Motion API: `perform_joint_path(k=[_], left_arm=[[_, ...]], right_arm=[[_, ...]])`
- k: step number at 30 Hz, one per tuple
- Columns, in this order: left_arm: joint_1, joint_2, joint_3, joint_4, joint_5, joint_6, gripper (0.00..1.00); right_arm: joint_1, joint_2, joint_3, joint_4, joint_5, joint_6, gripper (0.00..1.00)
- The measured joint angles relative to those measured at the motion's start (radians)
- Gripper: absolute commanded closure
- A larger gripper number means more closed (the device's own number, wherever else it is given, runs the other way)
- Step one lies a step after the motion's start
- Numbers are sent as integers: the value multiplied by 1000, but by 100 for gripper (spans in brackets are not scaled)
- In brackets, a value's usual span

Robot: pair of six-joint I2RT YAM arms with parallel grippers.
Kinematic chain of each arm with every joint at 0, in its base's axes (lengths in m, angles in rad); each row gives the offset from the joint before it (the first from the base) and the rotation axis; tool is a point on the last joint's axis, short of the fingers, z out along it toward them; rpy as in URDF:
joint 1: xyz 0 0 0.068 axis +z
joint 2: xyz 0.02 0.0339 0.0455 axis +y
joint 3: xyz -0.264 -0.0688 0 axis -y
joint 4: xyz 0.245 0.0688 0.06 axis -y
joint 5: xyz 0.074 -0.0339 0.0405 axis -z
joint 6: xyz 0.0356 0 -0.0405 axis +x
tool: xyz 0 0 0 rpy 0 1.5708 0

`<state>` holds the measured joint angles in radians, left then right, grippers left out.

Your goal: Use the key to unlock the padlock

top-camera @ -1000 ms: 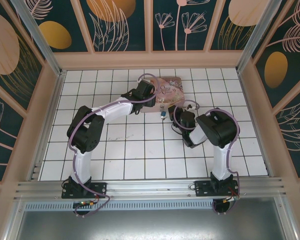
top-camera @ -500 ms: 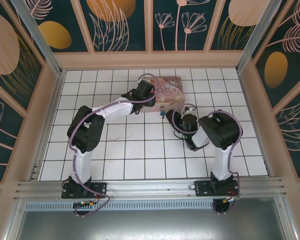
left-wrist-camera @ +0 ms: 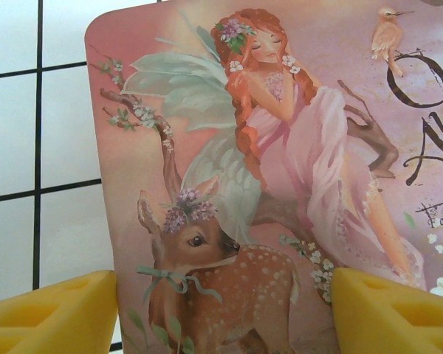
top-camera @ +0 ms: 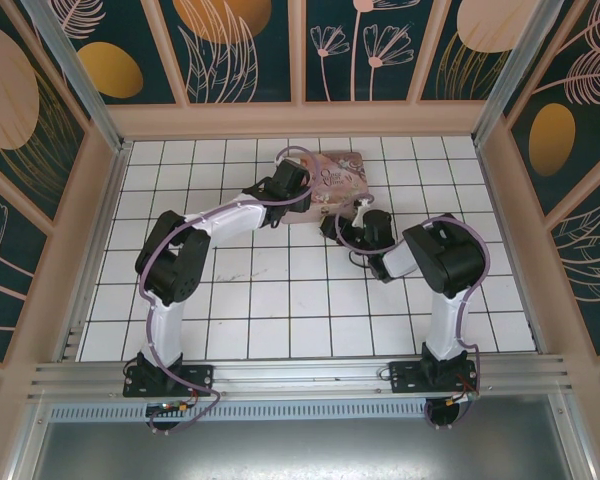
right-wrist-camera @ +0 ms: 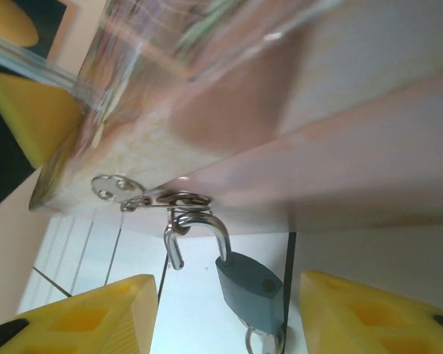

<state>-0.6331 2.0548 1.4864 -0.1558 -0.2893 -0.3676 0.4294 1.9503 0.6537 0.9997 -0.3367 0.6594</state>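
**Right arm moved left to the tin's front edge**

Right gripper (right-wrist-camera: 229,318): swung left since a second ago, now at the front edge of the tin box (top-camera: 345,180). Its fingers are wide apart, empty, and flank the padlock (right-wrist-camera: 249,284). The padlock hangs from the tin's clasp (right-wrist-camera: 173,199), shackle end free. Left gripper (left-wrist-camera: 221,324): spread, empty, over the lid.

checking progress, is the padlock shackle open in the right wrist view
Yes, the padlock has one end of its shackle hanging free outside the body.

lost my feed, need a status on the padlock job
Both jaws open: left gripper over tin lid, right gripper flanking padlock. Shackle end free, hooked in hasp. Nothing blocking.
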Motion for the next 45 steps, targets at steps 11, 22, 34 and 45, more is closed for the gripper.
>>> perform_joint_path(k=[11,22,34,45], left_arm=[[3,7,8,3,1,0,28],[4,9,10,3,4,-1,29],[6,10,10,6,11,-3,29],[6,14,9,22,35,-3,30]], right_arm=[[0,18,27,-35,-16,-113,50],[20,42,50,2,14,-130,45],[44,91,70,54,52,-146,100],[35,82,-50,229,65,-3,100]])
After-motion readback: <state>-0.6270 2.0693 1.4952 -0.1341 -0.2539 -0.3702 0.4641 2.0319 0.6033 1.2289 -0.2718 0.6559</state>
